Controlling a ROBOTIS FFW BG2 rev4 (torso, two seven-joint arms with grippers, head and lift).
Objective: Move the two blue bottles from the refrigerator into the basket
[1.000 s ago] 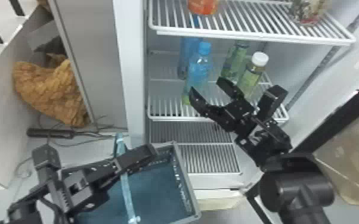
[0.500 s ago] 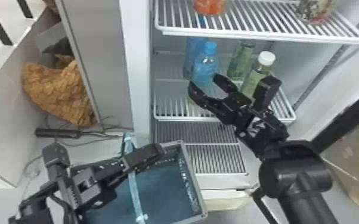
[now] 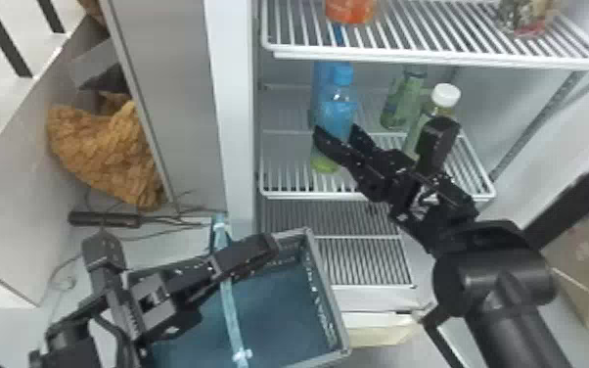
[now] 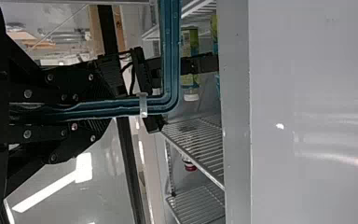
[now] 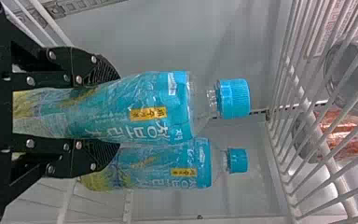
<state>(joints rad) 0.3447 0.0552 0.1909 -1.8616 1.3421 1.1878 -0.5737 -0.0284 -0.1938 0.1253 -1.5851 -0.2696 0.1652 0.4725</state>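
Many thin, parallel white wires make up the middle shelf (image 3: pixel 303 195) in the head view, where the front blue bottle (image 3: pixel 338 110) is upright between the hard, black, angular fingers of the right gripper (image 3: pixel 338 137); the rear blue bottle (image 3: pixel 321 90) is just behind. The bottle has a rounded blue cap and a yellow-green foot. Below, the rectangular basket (image 3: pixel 325 288) has a dull teal inside, a rigid pale rim and a narrow teal handle (image 3: pixel 232 313), which the left gripper (image 3: pixel 265 247) has in its clasp. Beside the refrigerator lies a crumpled, tan, quilted-looking heap (image 3: pixel 105 147). In the left wrist view, that handle runs pinched between black fingers, bends at a rounded corner and bears a small pale clip (image 4: pixel 143 105). In the right wrist view, ribbed black pads (image 5: pixel 105 70) grasp the front bottle by its lower part; its glossy blue wrap has a yellow patch, above it a clear tapering neck and a finely ridged cap. The rear bottle matches it, close alongside.
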